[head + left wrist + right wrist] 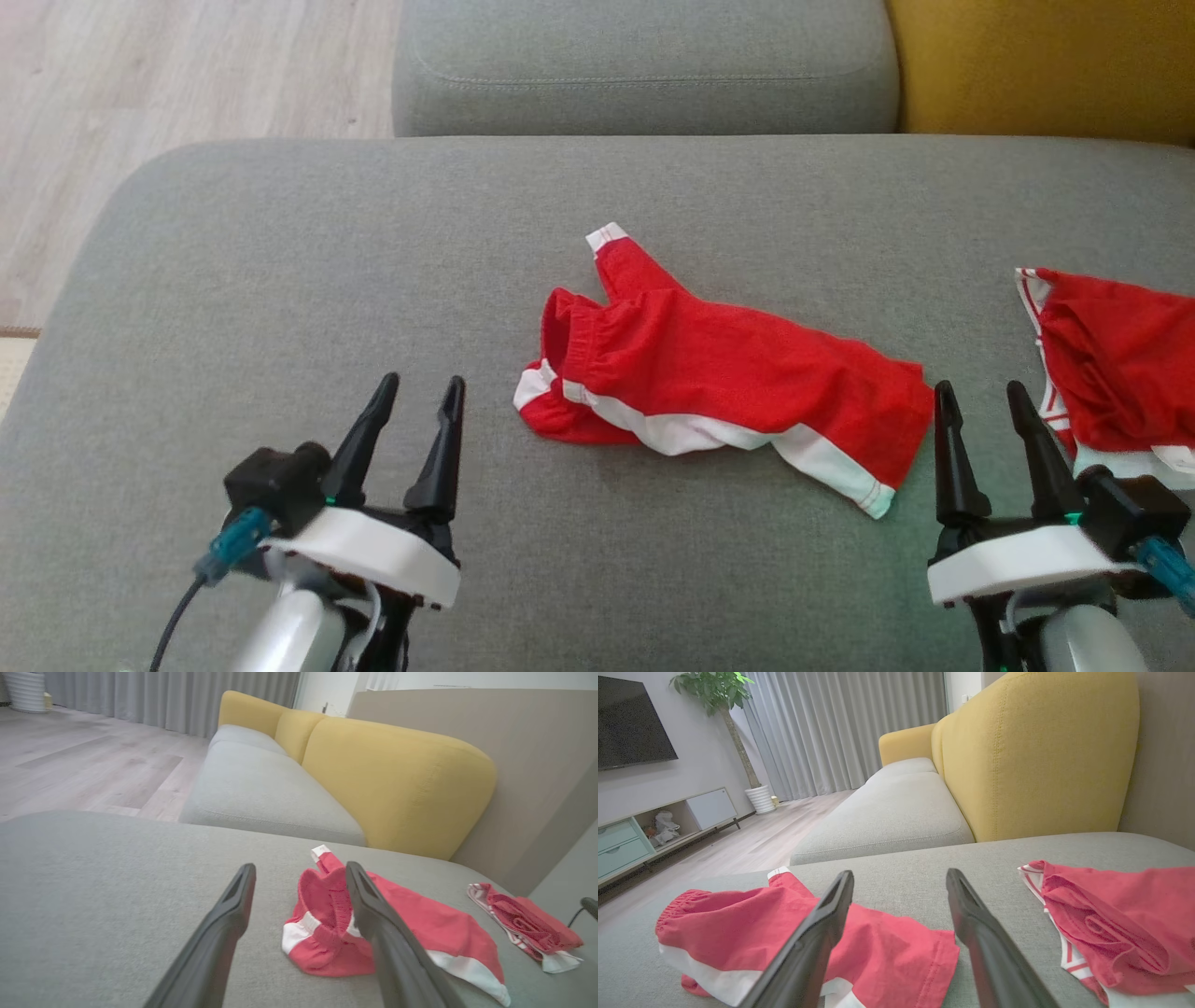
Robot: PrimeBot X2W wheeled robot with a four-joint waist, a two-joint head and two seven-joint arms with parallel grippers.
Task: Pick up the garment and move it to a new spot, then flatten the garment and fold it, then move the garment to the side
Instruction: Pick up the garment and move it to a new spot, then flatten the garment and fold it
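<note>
Lying crumpled between left gripper (pixel 422 380) and right gripper (pixel 980 385), both released: garment (pixel 719 373) | second garment (pixel 1120 364) at right

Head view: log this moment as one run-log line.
stage: pre-grasp | left claw: open, empty, left of red shorts | right claw: open, empty, at shorts' right end | second red garment: far right on grey cushion

Soft even daylight, faint shadows, slight blur, wide-angle bending in the wrist views
</note>
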